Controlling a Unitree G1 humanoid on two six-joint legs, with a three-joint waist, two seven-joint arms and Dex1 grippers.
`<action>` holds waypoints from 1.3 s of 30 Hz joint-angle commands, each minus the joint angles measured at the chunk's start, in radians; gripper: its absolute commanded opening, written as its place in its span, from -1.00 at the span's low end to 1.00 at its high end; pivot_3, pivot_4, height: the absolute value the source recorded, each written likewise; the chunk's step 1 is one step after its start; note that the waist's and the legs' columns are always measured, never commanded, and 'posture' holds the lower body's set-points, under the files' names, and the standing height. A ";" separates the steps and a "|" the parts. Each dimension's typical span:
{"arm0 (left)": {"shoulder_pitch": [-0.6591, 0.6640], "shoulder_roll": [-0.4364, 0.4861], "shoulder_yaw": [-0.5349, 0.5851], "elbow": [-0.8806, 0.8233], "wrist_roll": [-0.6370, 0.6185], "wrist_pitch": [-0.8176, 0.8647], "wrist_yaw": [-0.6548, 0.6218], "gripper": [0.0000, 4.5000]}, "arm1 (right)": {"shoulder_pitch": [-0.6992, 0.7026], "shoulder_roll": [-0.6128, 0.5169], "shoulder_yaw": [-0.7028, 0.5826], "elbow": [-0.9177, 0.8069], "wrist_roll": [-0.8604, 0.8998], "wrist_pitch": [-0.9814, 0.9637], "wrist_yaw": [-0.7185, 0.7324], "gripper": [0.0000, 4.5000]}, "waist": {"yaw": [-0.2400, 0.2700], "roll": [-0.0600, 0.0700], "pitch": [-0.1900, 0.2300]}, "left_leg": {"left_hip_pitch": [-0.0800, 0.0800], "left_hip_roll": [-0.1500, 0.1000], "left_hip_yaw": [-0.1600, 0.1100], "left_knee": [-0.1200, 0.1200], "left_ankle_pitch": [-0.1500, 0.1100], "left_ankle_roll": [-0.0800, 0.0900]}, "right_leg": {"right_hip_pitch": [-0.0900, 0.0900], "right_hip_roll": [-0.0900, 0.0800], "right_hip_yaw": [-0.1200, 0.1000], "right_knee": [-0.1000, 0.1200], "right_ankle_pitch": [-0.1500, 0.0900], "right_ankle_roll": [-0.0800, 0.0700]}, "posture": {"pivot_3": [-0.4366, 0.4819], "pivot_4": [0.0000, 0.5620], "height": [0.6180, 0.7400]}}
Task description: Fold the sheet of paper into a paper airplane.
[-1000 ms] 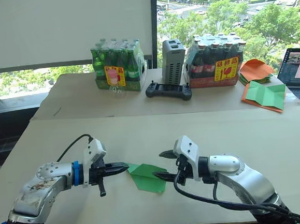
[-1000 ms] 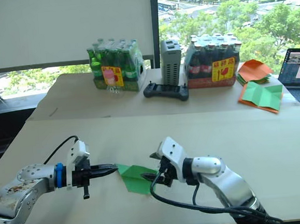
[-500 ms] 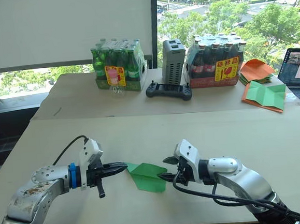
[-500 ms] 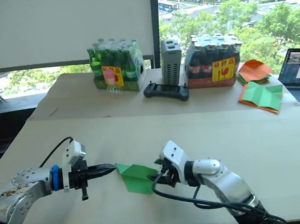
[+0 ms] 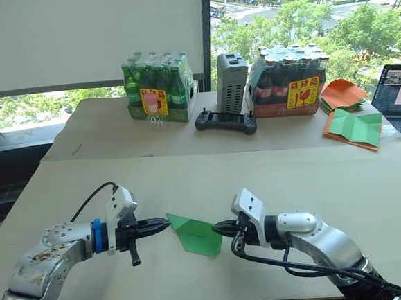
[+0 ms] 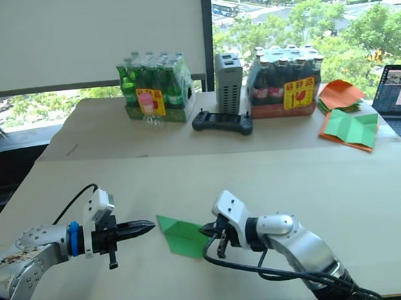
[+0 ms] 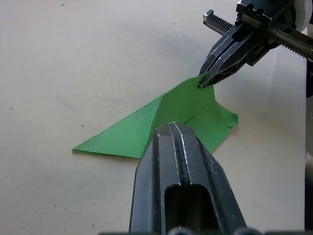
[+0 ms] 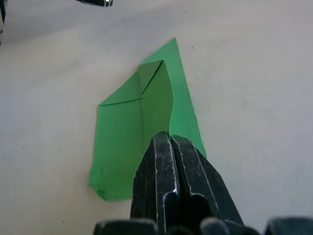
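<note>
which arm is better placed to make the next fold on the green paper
Probably the right: the right gripper is shut on the raised flap of the sheet of paper, while the left gripper is shut just short of its tip.

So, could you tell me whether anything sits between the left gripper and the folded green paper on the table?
Nothing visible does. The left gripper, fingers shut, points at the sheet of paper across a short stretch of bare table. The right gripper is pinched on the paper's far edge, not in the left's path.

Bare table (image 5: 314,176) lies open around the sheet of paper (image 5: 197,235); bottle packs (image 5: 157,89), controller (image 5: 225,121) and orange sheets (image 5: 350,110) stand well apart along the far edge
</note>
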 commanded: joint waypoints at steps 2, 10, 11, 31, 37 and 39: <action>-0.028 0.011 0.039 0.002 -0.022 -0.014 -0.004 -1.00 | -0.009 -0.021 -0.016 -0.077 -0.047 -0.188 0.012 -0.99 | 0.001 0.000 0.000 | 0.000 0.000 0.000 0.000 0.000 0.000 | 0.000 0.000 0.000 0.000 0.000 0.000 | -0.05 -0.47 -0.07; -0.074 0.005 0.057 0.028 -0.051 -0.001 0.004 -1.00 | -0.032 -0.162 0.063 0.041 -0.515 -0.847 -0.113 -0.99 | 0.000 0.000 0.000 | 0.000 0.000 0.001 0.000 0.000 0.000 | 0.000 0.000 0.000 0.001 0.000 0.000 | -0.05 -0.47 -0.07; -0.077 0.004 0.061 0.027 -0.057 0.003 0.004 -1.00 | -0.027 -0.165 0.062 0.056 -0.547 -0.900 -0.137 -0.99 | 0.000 0.000 0.000 | 0.001 -0.001 0.001 0.000 0.000 0.000 | -0.001 0.000 0.000 0.001 0.000 0.000 | -0.05 -0.47 -0.07; -0.080 0.021 0.049 0.023 -0.070 0.003 0.013 -1.00 | -0.064 -0.043 -0.050 0.168 -0.904 -1.082 -0.419 -0.99 | -0.003 -0.001 0.000 | -0.001 0.000 0.004 0.001 0.002 -0.003 | -0.006 0.001 0.004 0.009 -0.001 -0.001 | -0.05 -0.47 -0.07; -0.077 0.023 0.042 0.022 -0.068 0.002 0.008 -1.00 | -0.030 -0.058 0.001 0.177 -0.933 -1.133 -0.385 -0.99 | -0.002 -0.001 0.000 | -0.002 0.000 0.003 0.001 0.002 -0.003 | -0.007 0.002 0.004 0.009 -0.001 -0.002 | -0.05 -0.47 -0.07; -0.078 0.024 0.039 0.022 -0.069 0.004 0.006 -1.00 | 0.013 -0.072 0.036 0.175 -0.927 -1.152 -0.354 -0.99 | -0.004 -0.001 0.000 | -0.002 0.000 0.003 0.001 0.002 -0.003 | -0.007 0.002 0.004 0.009 -0.001 -0.002 | -0.05 -0.47 -0.07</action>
